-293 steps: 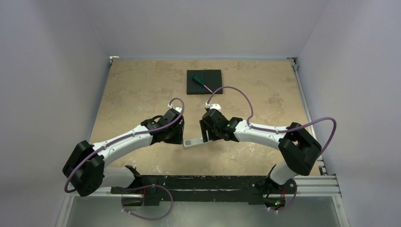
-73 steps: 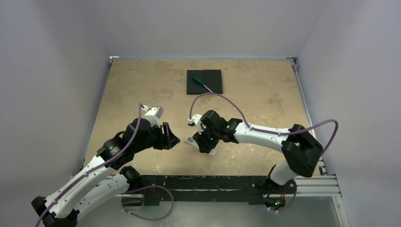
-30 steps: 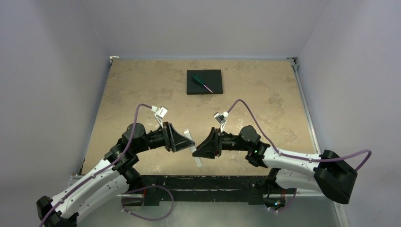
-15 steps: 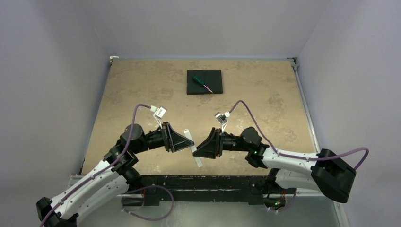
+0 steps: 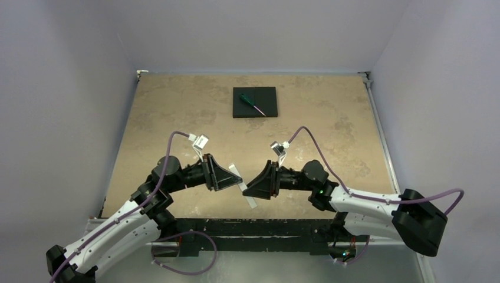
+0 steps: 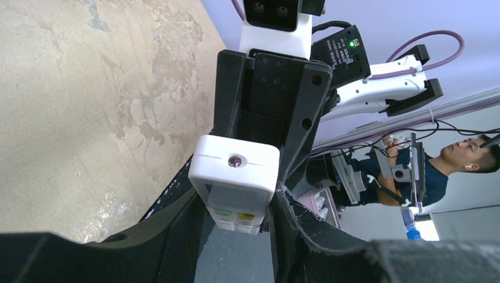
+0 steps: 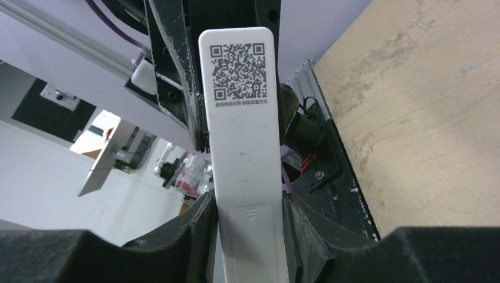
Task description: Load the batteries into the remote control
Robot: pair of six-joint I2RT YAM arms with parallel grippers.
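The white remote control (image 5: 236, 171) is held in the air between both grippers, above the near part of the table. My left gripper (image 5: 230, 177) is shut on one end; the left wrist view shows the remote's tip (image 6: 234, 171) with its small lens, display window and buttons between the fingers. My right gripper (image 5: 252, 187) is opening at the other end; the right wrist view shows the remote's back (image 7: 242, 135) with a QR code and the battery cover in place. No batteries are in view.
A black square pad (image 5: 263, 96) lies at the back middle of the table with a green-handled screwdriver (image 5: 254, 105) on it. The black rail (image 5: 236, 227) with the arm bases runs along the near edge.
Earlier the remote was low over the table under both grippers; both arms have since drawn back and lifted it. In the last half second the pair shifted slightly right.
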